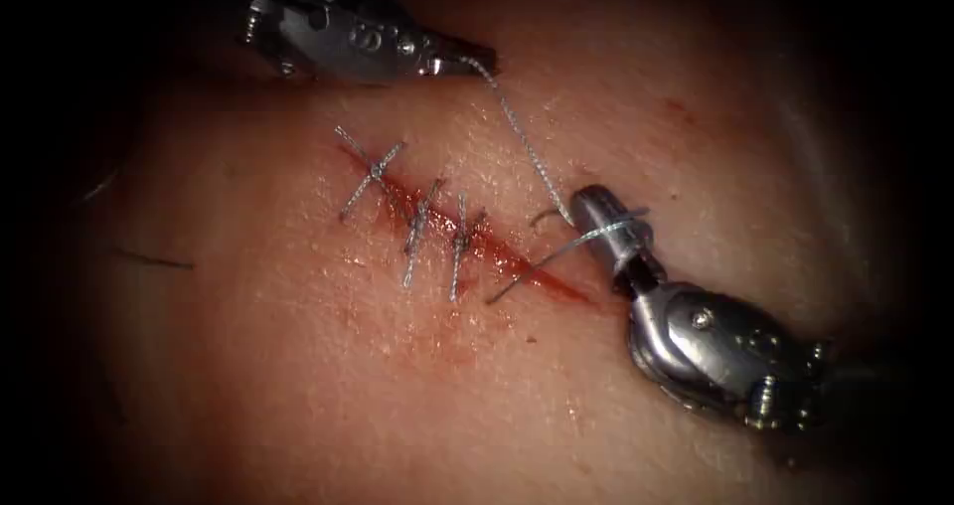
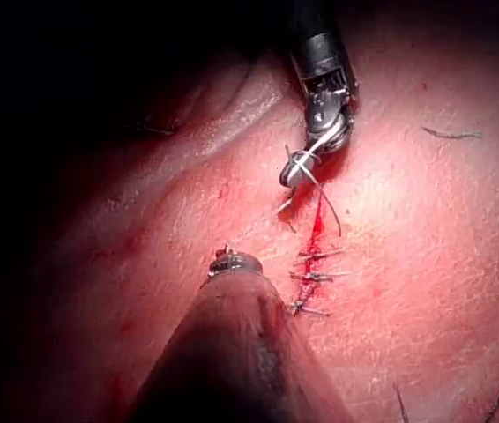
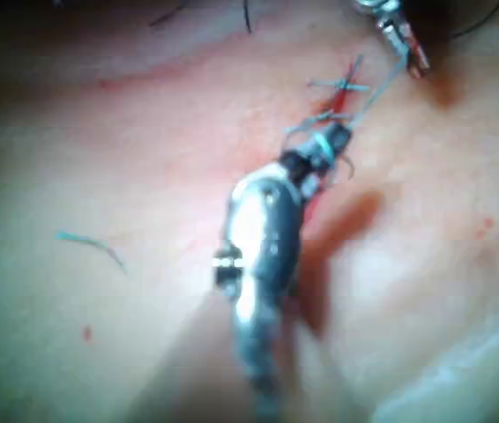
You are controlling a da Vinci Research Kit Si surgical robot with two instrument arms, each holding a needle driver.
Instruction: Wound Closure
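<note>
The cut runs slantwise across the tissue, with three thread stitches across its upper part. At the upper left, my left tool is shut on the thread. From there the thread slants down to my right tool, which comes in from the lower right at the cut's right end. Its jaws look shut, and a loop of thread is wound around them. From the loop a free end trails across the cut. The left wrist view has the loop on the right tool.
Red fluid lines the cut and stains the tissue below it. A short thread tail curls beside the right tool's tip. Loose dark strands lie on the tissue at the left, and a cut end of thread lies apart.
</note>
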